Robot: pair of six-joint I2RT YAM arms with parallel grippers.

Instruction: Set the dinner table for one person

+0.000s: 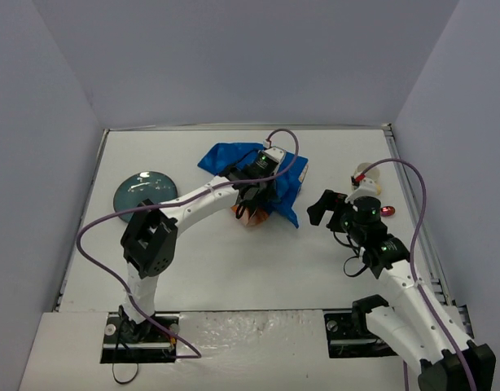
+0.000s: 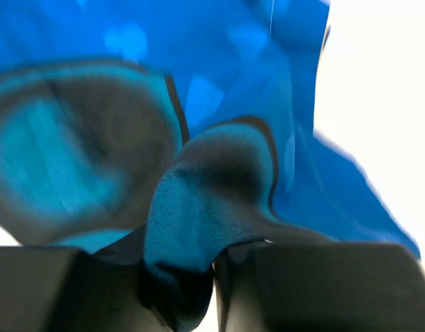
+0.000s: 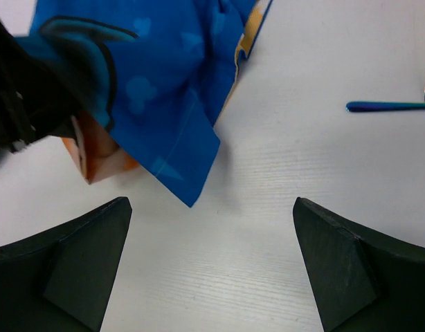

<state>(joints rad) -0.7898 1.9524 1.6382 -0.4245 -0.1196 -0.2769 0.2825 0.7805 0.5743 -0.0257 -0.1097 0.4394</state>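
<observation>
On the white dinner table (image 1: 258, 269) a blue cartoon-printed placemat (image 1: 234, 159) lies crumpled near the middle back. My left gripper (image 1: 252, 199) is over its near edge. In the left wrist view a fold of the blue cloth (image 2: 199, 207) is pinched between the two black jaws of the left gripper (image 2: 214, 277). My right gripper (image 1: 327, 208) hovers to the right of the placemat, wide open. In the right wrist view this right gripper (image 3: 212, 228) has only bare tabletop between its fingers, and the placemat's corner (image 3: 185, 173) lies just ahead.
A teal plate (image 1: 144, 190) sits at the left. An orange and white piece (image 3: 95, 155) shows under the placemat's near edge. A pale cup (image 1: 366, 173) and a small red thing (image 1: 387, 211) are by the right rail. A blue utensil handle (image 3: 385, 106) lies to the right.
</observation>
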